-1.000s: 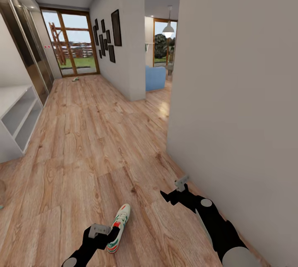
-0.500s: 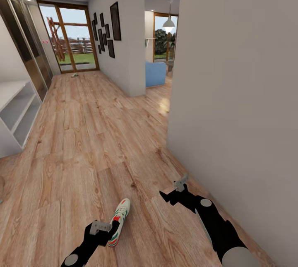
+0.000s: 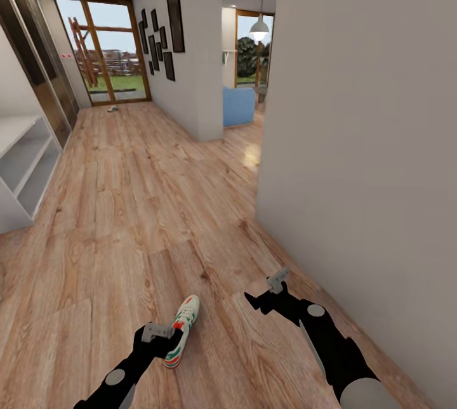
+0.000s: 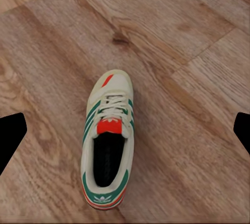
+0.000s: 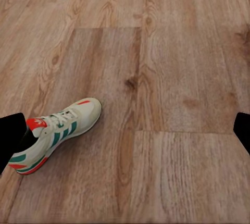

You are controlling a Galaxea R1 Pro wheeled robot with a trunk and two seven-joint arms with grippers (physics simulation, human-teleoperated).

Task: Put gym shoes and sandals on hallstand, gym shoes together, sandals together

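Head view: gym shoe flat on corridor floor, left gripper above its heel, right gripper aside. Left wrist view: jaws wide, nothing held. Right wrist view: wide, empty too. Probably light, soft; best gripped across heel collar

No legible words or numbers are showing anywhere. The gym shoe is carrying a small trefoil-like emblem on its green heel patch in the left wrist view, with faint marks on the dark insole too blurred to read. A small red mark is sitting on the frame beside the glass door at the corridor's far end, too small to make out.
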